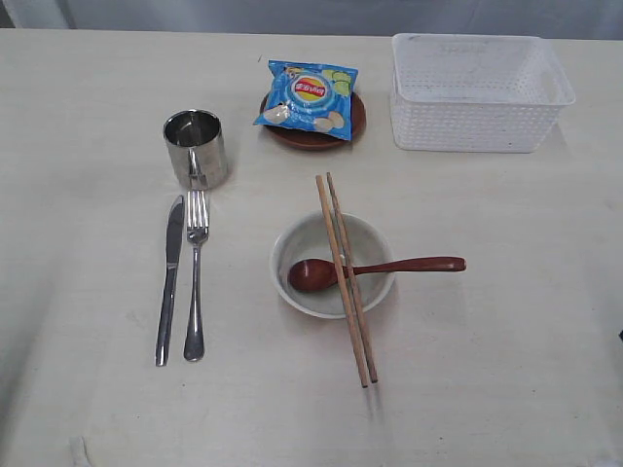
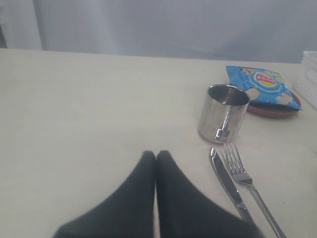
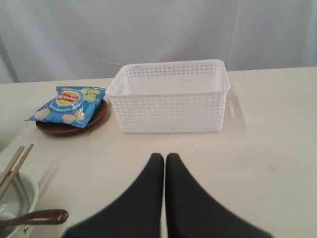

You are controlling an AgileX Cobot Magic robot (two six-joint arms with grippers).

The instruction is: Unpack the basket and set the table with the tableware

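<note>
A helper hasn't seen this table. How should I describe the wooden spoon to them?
Find the white bowl near the middle of the table. The spoon rests in it, handle poking over the rim. It is dark reddish-brown, unlike the pale chopsticks laid across the bowl.

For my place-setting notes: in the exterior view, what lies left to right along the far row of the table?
From the left: steel cup → blue chips bag lying on the brown plate → white basket.
</note>
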